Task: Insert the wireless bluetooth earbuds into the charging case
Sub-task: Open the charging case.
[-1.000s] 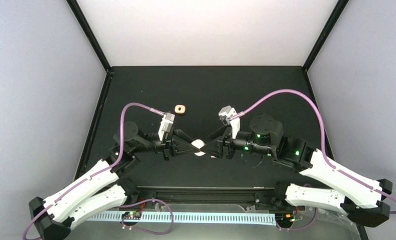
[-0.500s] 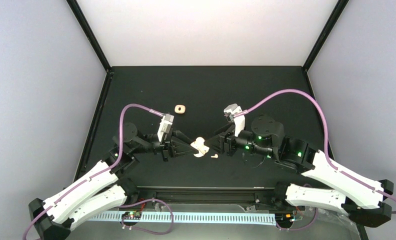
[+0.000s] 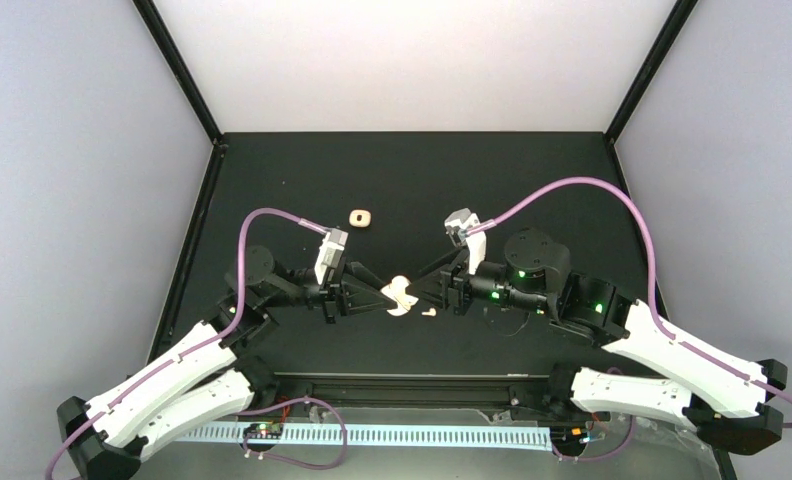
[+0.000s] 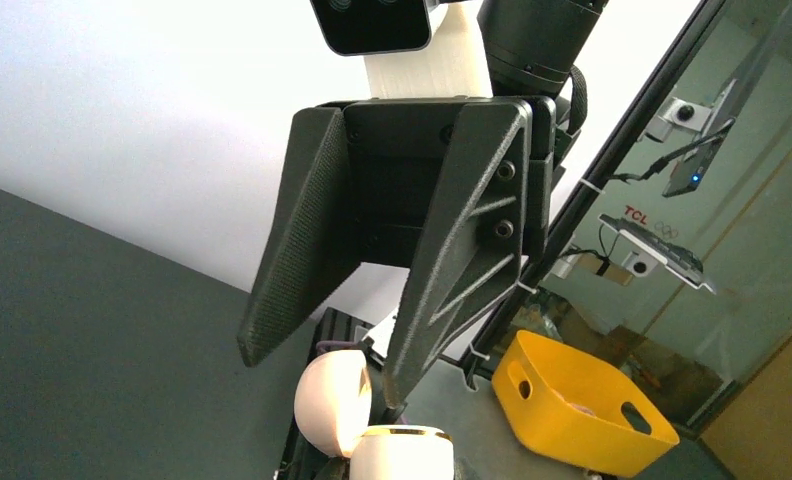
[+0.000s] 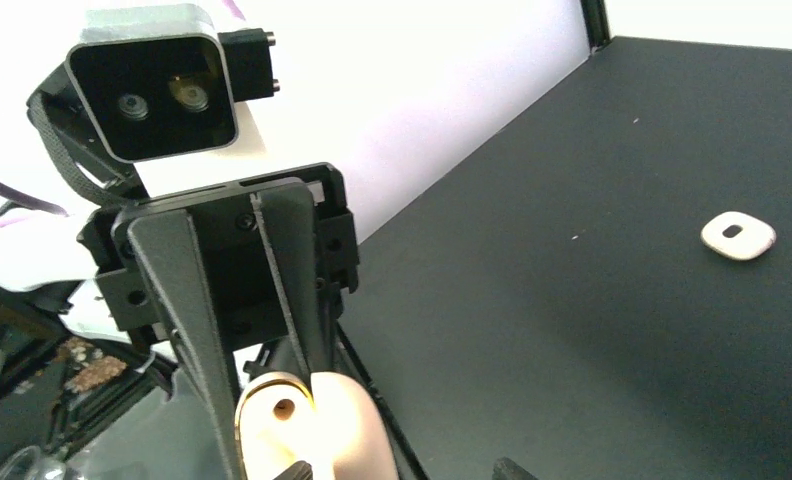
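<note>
While my left pincer [image 3: 386, 297] is closed tight on the charging case [image 3: 400, 296] near the middle of the top view, my right pincer [image 3: 435, 295] faces it from the right of the frame. Its jaws stand apart and I see nothing between them. The case is lifted off the table [image 3: 492, 180], and its lid [image 4: 330, 400] seems to be swung open, so the mouth looks ready to receive.

What matters for the next move is one white earbud [image 3: 428, 312]. It lies on the table just below the tips of my right pincer in the top view, slightly to the right of the held case and not touching it. My right arm is clearly the nearer one, and the left is busy anyway. I judge that the right pincer must come down on the earbud from above. The earbud seems to lie across the frame, from left to right, but it is too small for me to be sure, and neither wrist view shows it.

I cannot tell whether any earbud already sits in the case. A flat cream square with a hole in its middle lies apart, toward the upper left.
</note>
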